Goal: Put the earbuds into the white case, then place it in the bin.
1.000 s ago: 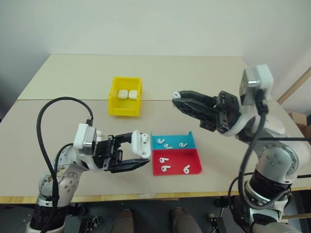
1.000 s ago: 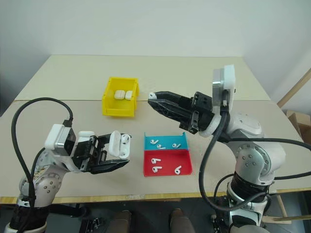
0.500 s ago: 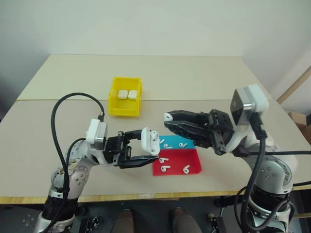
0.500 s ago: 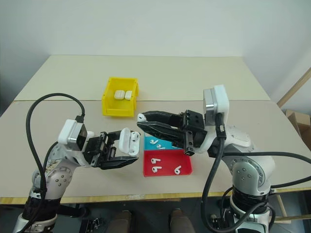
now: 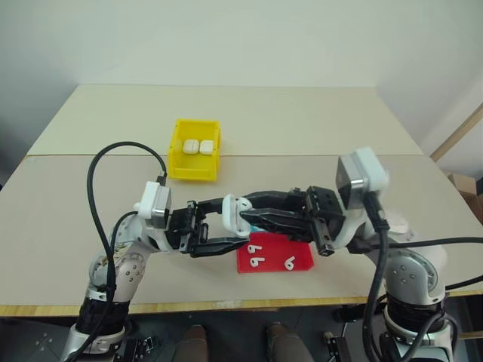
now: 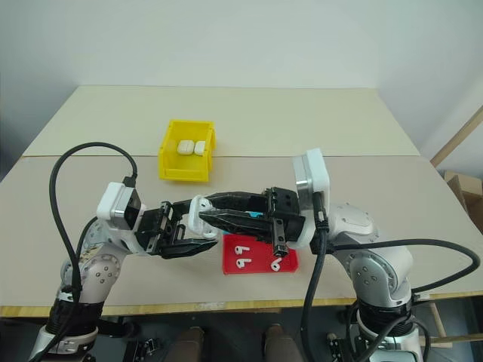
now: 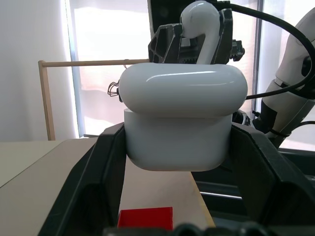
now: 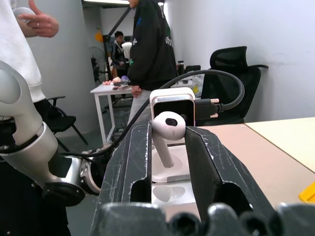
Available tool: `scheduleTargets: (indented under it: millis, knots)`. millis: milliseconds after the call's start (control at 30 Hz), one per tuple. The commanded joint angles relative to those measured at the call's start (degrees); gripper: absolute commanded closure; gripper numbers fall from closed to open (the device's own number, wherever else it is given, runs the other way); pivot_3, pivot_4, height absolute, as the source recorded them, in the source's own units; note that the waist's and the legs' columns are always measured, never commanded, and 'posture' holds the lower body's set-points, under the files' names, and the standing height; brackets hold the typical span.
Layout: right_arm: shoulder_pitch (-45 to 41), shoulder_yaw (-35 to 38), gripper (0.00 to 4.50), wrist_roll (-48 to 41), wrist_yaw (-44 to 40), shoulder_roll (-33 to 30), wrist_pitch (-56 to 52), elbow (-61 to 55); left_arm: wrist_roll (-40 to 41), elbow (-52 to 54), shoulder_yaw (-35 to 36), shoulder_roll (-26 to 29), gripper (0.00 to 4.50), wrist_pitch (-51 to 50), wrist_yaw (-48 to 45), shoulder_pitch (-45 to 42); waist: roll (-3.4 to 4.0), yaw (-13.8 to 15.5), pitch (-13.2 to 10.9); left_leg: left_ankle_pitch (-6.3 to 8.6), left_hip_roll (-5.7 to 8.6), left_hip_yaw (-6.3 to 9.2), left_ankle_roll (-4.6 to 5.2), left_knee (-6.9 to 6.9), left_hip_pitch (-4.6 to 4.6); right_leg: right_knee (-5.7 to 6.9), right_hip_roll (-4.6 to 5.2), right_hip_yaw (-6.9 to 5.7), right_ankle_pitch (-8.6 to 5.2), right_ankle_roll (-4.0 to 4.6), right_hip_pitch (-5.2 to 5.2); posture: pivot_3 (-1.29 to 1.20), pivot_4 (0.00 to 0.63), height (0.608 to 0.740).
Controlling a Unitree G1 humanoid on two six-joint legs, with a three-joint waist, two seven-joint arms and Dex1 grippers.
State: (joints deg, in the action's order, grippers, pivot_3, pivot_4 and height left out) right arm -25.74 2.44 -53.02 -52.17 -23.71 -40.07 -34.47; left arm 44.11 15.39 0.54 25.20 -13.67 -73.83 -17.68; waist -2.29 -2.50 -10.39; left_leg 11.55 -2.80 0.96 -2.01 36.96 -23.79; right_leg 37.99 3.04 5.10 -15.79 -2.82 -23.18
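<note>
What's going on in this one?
The left gripper holds an open white case above the table. The right gripper pinches an earbud and has it right at the case's opening, not yet seated. More earbuds lie in the red tray, and two closed cases sit in the yellow bin.

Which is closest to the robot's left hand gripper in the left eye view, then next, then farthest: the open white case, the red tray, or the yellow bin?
From the left gripper:
1. The white case, held right in its jaws.
2. The red tray, on the table just to its right.
3. The yellow bin, farther back on the table, with two closed cases inside.
</note>
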Motion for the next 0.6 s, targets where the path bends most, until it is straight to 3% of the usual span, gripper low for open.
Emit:
scheduleTargets:
  millis: [33,600]
  knots:
    - [0.6,-0.9,3.23,0.1,-0.2,-1.0,1.9,-1.3,0.5,1.3,0.4,0.0,1.67,0.9,-0.3,-0.5,0.0,0.0,0.0,0.0,0.0,0.0,0.0,0.0,0.0,0.0,0.0,0.0,0.0,0.0,0.0,0.0,0.15,0.74]
    - [0.6,-2.9,3.23,0.1,0.4,-3.9,1.9,-1.5,0.7,1.7,0.7,0.0,1.67,1.1,-0.4,-0.2,0.0,0.0,0.0,0.0,0.0,0.01,0.0,0.0,0.0,0.0,0.0,-0.01,0.0,-0.01,0.0,0.0,0.15,0.74]
